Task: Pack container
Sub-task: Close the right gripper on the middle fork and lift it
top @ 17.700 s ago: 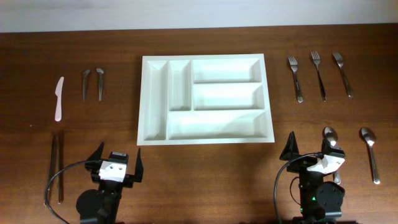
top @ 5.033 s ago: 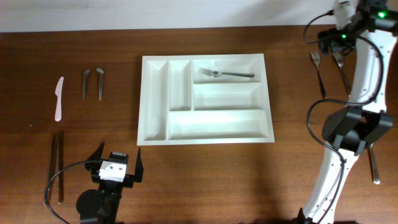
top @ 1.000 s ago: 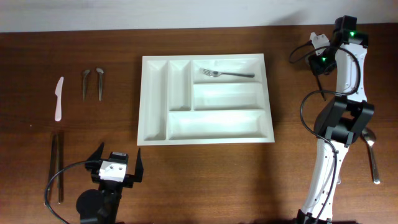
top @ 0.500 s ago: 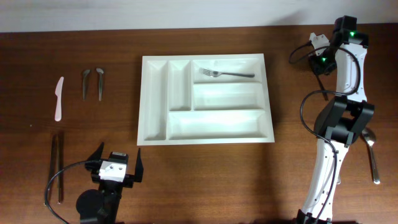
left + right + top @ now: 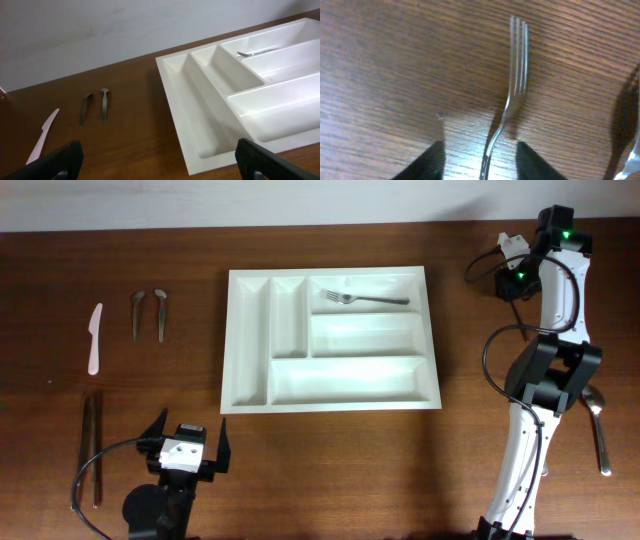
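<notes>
I am straddling the fork [image 5: 517, 65] handle, lower centre of frame, with the right gripper [image 5: 482, 162], jaws parted and empty; closing squarely on it should prevent twisting.

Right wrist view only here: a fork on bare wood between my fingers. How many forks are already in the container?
Observer: One fork, in the top long compartment of the container.
Operator: The other compartments?
Observer: All four are empty.
Operator: And the left hand?
Observer: The left hand sits open, in front of the container's left corner.
</notes>
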Action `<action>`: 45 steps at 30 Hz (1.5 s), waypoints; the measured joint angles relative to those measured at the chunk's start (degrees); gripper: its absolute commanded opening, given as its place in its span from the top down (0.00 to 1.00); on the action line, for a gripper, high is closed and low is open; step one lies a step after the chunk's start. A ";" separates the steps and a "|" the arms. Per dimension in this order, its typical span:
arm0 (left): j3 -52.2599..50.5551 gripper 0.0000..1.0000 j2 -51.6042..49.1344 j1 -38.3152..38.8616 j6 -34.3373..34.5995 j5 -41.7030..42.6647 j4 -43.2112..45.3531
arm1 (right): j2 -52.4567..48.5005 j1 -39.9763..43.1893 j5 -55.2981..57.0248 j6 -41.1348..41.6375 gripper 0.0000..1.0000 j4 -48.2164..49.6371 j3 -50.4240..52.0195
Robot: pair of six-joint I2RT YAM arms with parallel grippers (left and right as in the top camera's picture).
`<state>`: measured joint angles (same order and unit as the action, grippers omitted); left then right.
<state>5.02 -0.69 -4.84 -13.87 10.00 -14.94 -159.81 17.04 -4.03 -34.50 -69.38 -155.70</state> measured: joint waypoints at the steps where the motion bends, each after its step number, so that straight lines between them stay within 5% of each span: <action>1: 0.00 0.01 0.00 0.00 0.00 0.00 0.00 | -0.02 0.00 0.02 0.02 0.48 0.48 0.00; 17: 0.00 0.01 0.00 0.00 0.00 0.00 0.00 | -0.66 0.00 -0.11 1.31 0.57 4.57 0.90; 32: 0.00 0.01 0.00 0.00 0.00 0.00 0.00 | -0.39 -0.22 -1.22 2.21 0.96 5.01 1.88; 45: 0.00 0.01 0.00 0.00 0.00 0.00 0.00 | -0.39 -0.26 -0.72 2.58 0.96 5.49 1.97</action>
<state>5.02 -0.69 -4.84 -13.87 10.00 -14.94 -160.20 16.78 -4.75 -31.92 -63.90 -153.73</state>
